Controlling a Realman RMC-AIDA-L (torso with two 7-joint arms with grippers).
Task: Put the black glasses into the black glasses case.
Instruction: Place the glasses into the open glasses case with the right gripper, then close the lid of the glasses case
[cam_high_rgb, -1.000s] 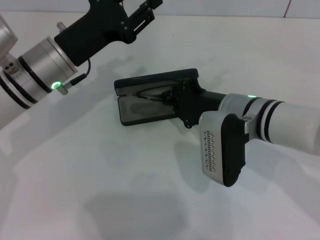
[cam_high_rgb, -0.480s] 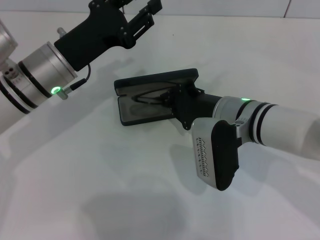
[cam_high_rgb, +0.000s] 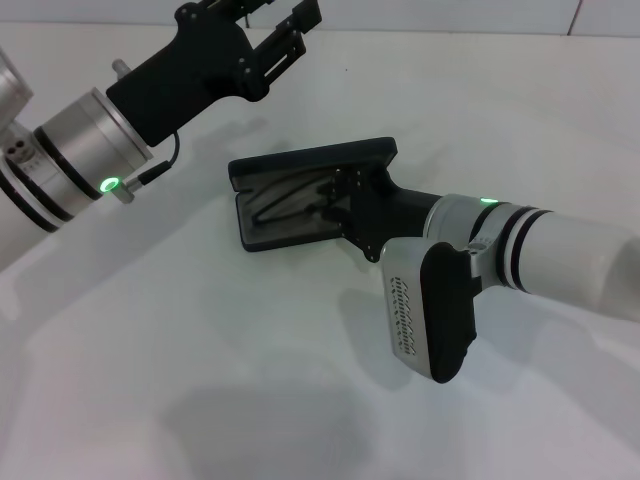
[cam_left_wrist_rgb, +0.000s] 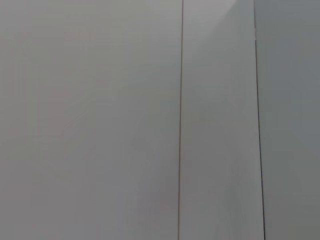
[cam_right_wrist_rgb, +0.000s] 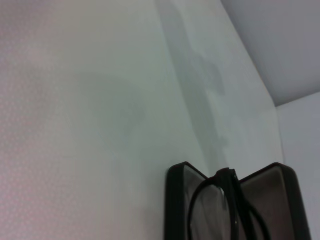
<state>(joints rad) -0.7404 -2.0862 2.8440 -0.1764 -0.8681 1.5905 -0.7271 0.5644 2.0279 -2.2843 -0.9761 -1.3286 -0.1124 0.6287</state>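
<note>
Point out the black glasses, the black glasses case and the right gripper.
black glasses (cam_right_wrist_rgb: 220, 200), right wrist view, frame over the lens
black glasses case (cam_high_rgb: 310, 158), head view, raised lid
right gripper (cam_high_rgb: 335, 195), head view, tip inside the case

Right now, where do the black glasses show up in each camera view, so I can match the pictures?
Head view: the black glasses lie in the open black glasses case, mid-picture, at the right gripper.
Left wrist view: not in it.
Right wrist view: at the bottom edge, right of centre.
Shared landmark: the case.
</note>
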